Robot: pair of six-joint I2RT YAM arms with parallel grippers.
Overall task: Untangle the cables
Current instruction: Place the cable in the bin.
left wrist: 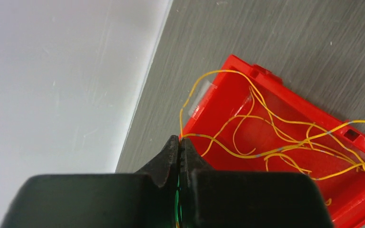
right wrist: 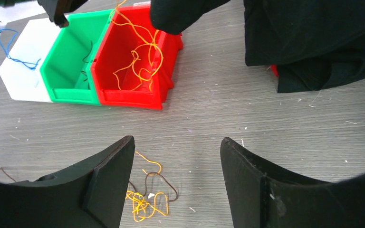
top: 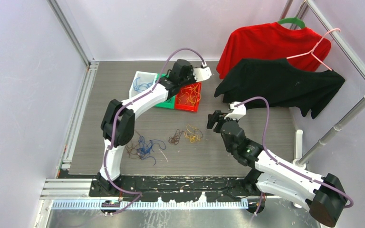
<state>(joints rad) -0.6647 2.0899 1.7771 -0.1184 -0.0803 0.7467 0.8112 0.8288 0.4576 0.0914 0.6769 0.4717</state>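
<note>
Worryingly, the left gripper is pinching a yellow cable above the red bin (right gripper gaping, empty), risking dragging binned loops out.

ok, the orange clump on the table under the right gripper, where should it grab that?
Probably the single orange strand arcing out of the far side of the orange clump, not the dense knot. Come straight down with the open right gripper. The cable lies flat on the table, and that strand seems to touch the brown loop beside it.
</note>
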